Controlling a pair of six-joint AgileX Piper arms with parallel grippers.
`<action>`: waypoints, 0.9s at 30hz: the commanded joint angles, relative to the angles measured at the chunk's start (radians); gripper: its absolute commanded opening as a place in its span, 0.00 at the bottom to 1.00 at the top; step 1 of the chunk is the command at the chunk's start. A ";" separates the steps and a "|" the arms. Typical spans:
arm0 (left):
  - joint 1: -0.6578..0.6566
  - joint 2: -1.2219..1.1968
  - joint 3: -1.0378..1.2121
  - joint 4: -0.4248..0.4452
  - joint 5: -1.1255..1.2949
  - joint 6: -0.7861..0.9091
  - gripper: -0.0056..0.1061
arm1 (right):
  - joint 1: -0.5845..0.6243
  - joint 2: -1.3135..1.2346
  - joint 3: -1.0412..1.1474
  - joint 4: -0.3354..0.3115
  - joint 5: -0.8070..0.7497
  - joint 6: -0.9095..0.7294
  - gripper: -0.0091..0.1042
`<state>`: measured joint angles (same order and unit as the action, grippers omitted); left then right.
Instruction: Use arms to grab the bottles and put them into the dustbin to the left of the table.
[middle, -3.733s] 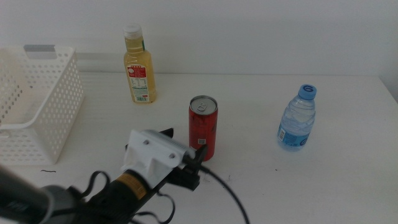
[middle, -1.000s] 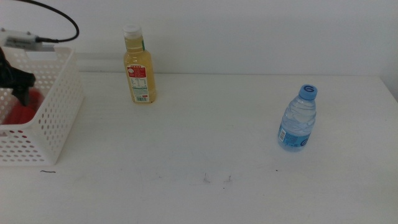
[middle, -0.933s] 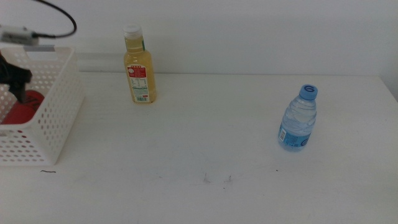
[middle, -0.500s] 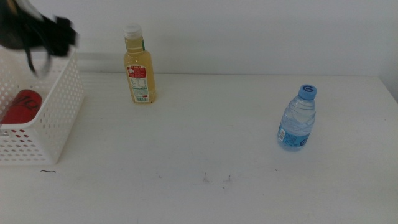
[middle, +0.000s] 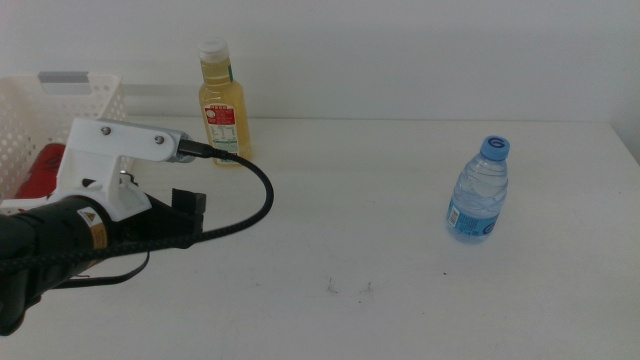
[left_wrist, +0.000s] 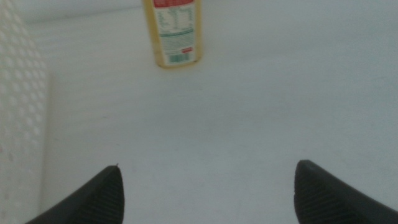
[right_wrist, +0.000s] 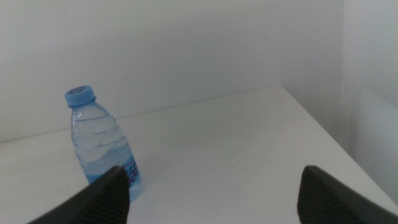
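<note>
My left gripper (left_wrist: 205, 186) is spread wide, empty, over the table (middle: 400, 250) near its left edge, facing the yellow bottle (middle: 224, 104) at the back edge. Red can (middle: 40, 168) lies in the dustbin (middle: 40, 130). Next I'd close on yellow. Right gripper (right_wrist: 211, 186) waits open near the water bottle (middle: 478, 190) by the right edge

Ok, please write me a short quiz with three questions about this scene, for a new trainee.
1. True or false: the red can lies inside the dustbin.
2. Which bottle stands nearer the dustbin? A) water bottle B) yellow-liquid bottle
3. Fill in: the left gripper has its jaws ____ and holds nothing.

Key: 1 true; 2 B; 3 open.
</note>
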<state>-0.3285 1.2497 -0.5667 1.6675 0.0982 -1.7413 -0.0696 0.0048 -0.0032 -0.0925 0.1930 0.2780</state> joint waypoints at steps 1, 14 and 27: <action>-0.002 0.001 -0.003 0.047 -0.021 -0.099 0.89 | -0.005 -0.005 0.003 -0.009 -0.010 -0.006 0.88; -0.002 -0.001 -0.004 -0.076 -0.021 -0.073 0.89 | -0.005 -0.005 0.003 -0.009 -0.010 -0.006 0.88; -0.002 -0.001 -0.005 -0.857 -0.053 0.735 0.89 | -0.005 -0.005 0.003 -0.009 -0.010 -0.006 0.88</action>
<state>-0.3285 1.2515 -0.5667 0.8669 0.0451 -1.0316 -0.0696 0.0048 -0.0032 -0.0925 0.1930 0.2780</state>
